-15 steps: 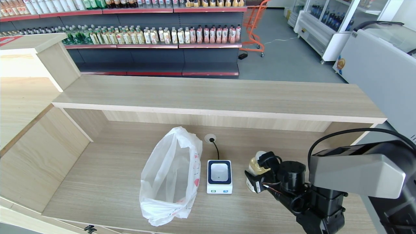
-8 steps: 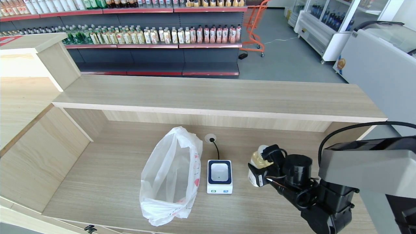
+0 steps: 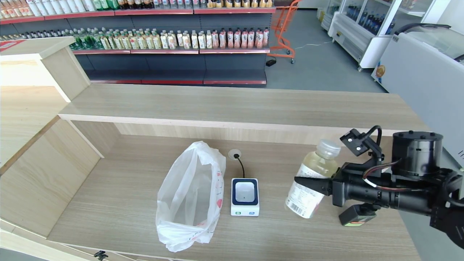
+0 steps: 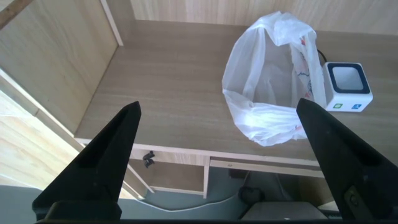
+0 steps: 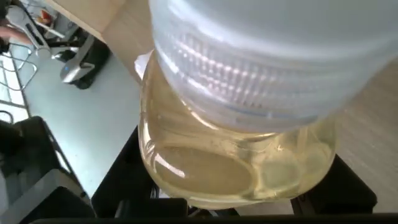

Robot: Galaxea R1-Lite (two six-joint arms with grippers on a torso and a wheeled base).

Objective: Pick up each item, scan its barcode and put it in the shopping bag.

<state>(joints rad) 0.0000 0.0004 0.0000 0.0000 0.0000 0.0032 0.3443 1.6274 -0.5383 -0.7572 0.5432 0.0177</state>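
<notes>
From the head view, the biggest change is on the robot's right side. One second ago the bottle (image 3: 318, 164) was low on the table (image 3: 108, 195), just beside the scanner (image 3: 245, 196), and the right hand (image 3: 308, 182) was coming around it. Now the bottle is lifted off the table and tilted, with its cap toward the far wall and its bottom toward the scanner. The right hand is clamped on its middle, and the arm has turned so it lies almost level. The label shows a barcode near the bottom edge. The bottle hangs to the right of the scanner, not over it. The bag (image 3: 188, 195) and the scanner have not moved. The bag stands open at the scanner's left, nearly touching it.

In the left wrist view, the left hand (image 4: 217, 106) hangs high above the near edge of the table with its fingers wide apart and nothing between them. The bag and the scanner lie below it.

In the right wrist view, the bottle is very close, with pale yellow liquid under the ribbed cap (image 5: 267, 50), and the dark fingers (image 5: 121, 186) press on both sides of it.

I think the picking up is finished for this item. The next step is probably to carry the barcode over the scanner's window and then go to the bag. The tilt seems to prepare for this.
</notes>
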